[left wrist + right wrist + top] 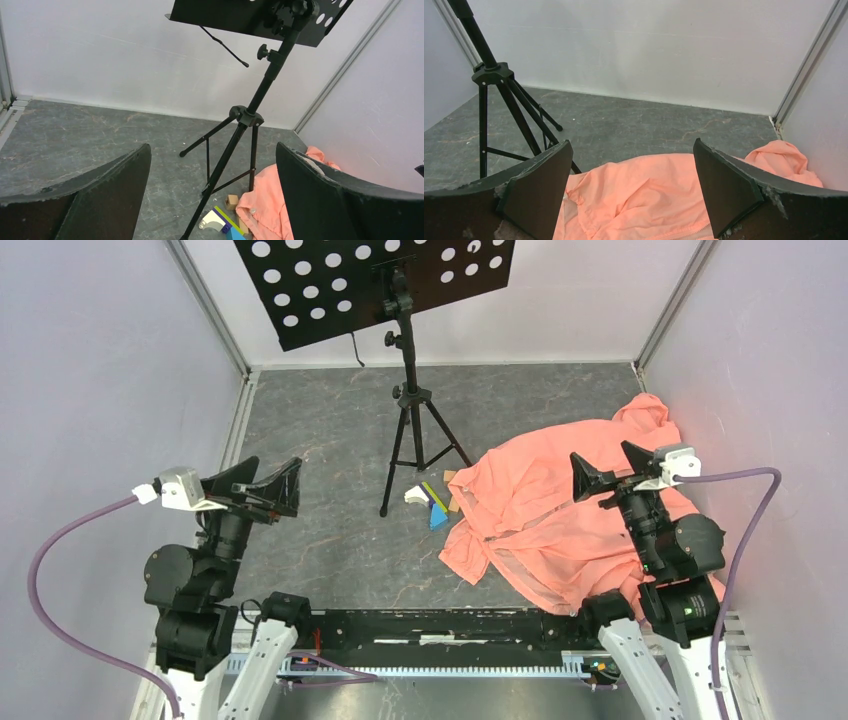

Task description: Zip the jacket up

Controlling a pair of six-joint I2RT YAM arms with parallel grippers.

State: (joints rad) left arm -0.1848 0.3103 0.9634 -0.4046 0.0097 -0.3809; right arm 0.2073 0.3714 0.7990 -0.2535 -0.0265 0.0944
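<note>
The salmon-orange jacket (545, 505) lies crumpled on the grey floor at the right, its hood (648, 412) toward the far right corner. Its pale zipper line (520, 523) runs across the front, partly open. It also shows in the right wrist view (659, 195) and at the edge of the left wrist view (262, 202). My right gripper (605, 473) is open and empty, held above the jacket's middle. My left gripper (268, 488) is open and empty, raised at the left, well away from the jacket.
A black music stand on a tripod (410, 410) stands in the middle back, one leg close to the jacket's left edge. Small toy blocks (430, 502) lie between the tripod and the jacket. White walls close in on three sides.
</note>
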